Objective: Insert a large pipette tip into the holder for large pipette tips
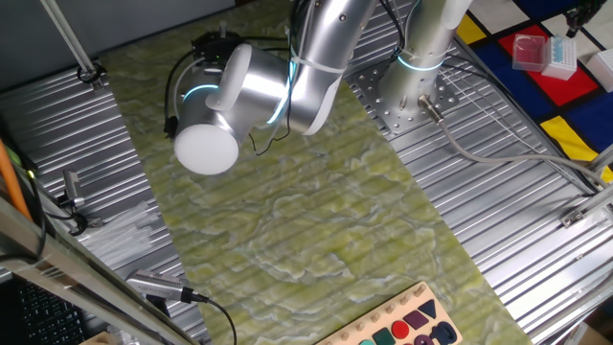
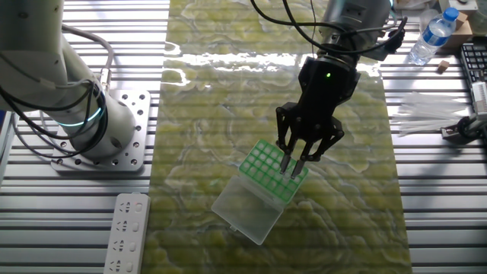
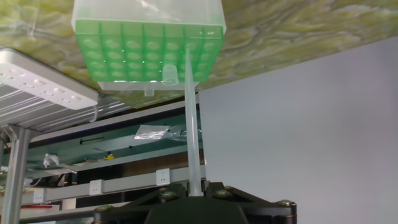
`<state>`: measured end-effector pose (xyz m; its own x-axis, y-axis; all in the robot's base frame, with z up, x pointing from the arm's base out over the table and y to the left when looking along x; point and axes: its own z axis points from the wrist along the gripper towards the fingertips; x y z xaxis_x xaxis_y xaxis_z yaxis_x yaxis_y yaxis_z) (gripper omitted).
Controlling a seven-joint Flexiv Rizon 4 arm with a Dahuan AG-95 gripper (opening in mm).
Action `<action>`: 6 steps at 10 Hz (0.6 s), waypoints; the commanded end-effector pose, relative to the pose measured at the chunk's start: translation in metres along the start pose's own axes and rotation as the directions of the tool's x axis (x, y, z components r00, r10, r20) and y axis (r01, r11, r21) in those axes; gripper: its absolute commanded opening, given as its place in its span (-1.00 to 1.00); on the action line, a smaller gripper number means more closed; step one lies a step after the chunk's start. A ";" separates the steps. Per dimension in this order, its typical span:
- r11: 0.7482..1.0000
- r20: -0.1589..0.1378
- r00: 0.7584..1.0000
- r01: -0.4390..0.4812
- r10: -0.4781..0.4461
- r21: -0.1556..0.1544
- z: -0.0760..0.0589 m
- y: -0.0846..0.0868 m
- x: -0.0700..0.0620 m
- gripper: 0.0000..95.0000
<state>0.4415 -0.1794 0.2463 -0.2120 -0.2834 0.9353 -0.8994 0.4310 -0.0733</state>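
Fingers [image 2: 287, 161] of the tool [image 2: 294, 169] point down at the centre of the other fixed view, pinching the tip [image 3: 192, 124], a thin pale tube. In the hand view the tip runs from the black tool body at the bottom edge up to the green grid near the top, and its narrow end meets the grid in the right part, beside a short clear stub that sits in a neighbouring hole. Whether the end is already inside a hole cannot be told.

The holder [image 2: 268, 167] lies on the counter [image 2: 213, 114] just under the tool, slightly below the centre of the other fixed view, its green top turned at an angle. Its clear lid [image 2: 247, 207] is folded open and lies flat toward the lower left, touching the box. Nearly all holes in the grid look unfilled in the hand view.

Farther out in the other fixed view, the arm's base [image 2: 91, 129] stands at the left, a white power strip [image 2: 125, 228] lies at the lower left, a water bottle [image 2: 434, 34] is at the upper right, and a heap of clear tips [image 2: 426, 114] rests at the right edge.

In one fixed view the arm [image 1: 259, 91] hides the tool and the holder; a red box [image 1: 530, 50] sits at the upper right.
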 end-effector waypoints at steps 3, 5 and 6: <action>1.000 0.000 1.000 0.004 -0.004 0.000 0.035 0.001 -0.025 -1.00; 1.000 -0.001 1.000 0.005 -0.005 0.000 0.035 0.001 -0.026 -1.00; 1.000 -0.002 1.000 0.007 -0.007 0.000 0.034 0.001 -0.027 -1.00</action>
<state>0.4442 -0.1783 0.2442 -0.2028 -0.2862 0.9365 -0.9014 0.4283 -0.0642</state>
